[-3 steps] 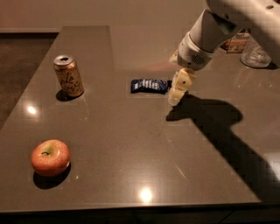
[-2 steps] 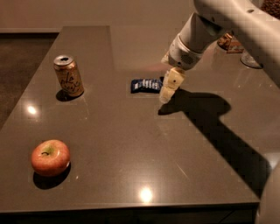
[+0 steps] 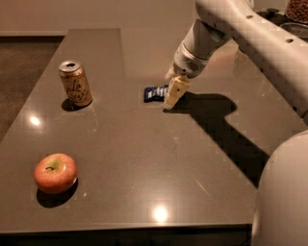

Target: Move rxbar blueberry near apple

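The rxbar blueberry (image 3: 155, 93) is a dark blue wrapper lying flat near the middle of the dark table (image 3: 144, 158). My gripper (image 3: 173, 93) hangs over its right end, its cream fingers (image 3: 174, 92) pointing down and covering that end. The apple (image 3: 55, 172), red-orange with a greenish patch at the stem, sits at the front left of the table, far from the bar.
A gold drink can (image 3: 75, 83) stands upright at the left, between bar and table edge. My arm (image 3: 250, 33) reaches in from the upper right and casts a shadow to the right of the bar. A glass container (image 3: 297, 12) stands at the far right.
My gripper has moved left and come down from beside the bar's right end to over that end. The bar, can and apple have stayed in place.
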`<state>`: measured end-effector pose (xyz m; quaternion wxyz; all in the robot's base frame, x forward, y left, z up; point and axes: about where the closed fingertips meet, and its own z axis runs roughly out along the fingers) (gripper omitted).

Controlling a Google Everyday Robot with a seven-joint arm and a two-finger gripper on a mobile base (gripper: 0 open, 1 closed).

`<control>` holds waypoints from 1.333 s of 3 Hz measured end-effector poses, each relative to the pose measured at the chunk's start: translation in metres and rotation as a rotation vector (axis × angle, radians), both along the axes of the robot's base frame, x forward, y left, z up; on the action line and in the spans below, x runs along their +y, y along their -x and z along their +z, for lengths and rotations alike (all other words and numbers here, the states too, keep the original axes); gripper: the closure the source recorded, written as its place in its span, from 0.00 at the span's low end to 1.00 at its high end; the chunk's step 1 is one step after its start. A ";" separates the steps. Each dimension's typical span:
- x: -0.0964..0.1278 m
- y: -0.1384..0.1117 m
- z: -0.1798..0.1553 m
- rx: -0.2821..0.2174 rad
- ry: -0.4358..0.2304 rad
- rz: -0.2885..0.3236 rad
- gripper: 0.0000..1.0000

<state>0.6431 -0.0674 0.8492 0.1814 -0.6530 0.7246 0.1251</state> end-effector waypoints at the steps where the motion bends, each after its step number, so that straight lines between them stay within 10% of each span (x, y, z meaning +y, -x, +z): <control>1: 0.005 0.000 -0.003 0.013 -0.001 0.010 0.48; 3: 0.007 0.036 0.014 0.024 -0.033 0.052 0.95; 4: 0.016 0.073 0.030 0.048 -0.082 0.080 1.00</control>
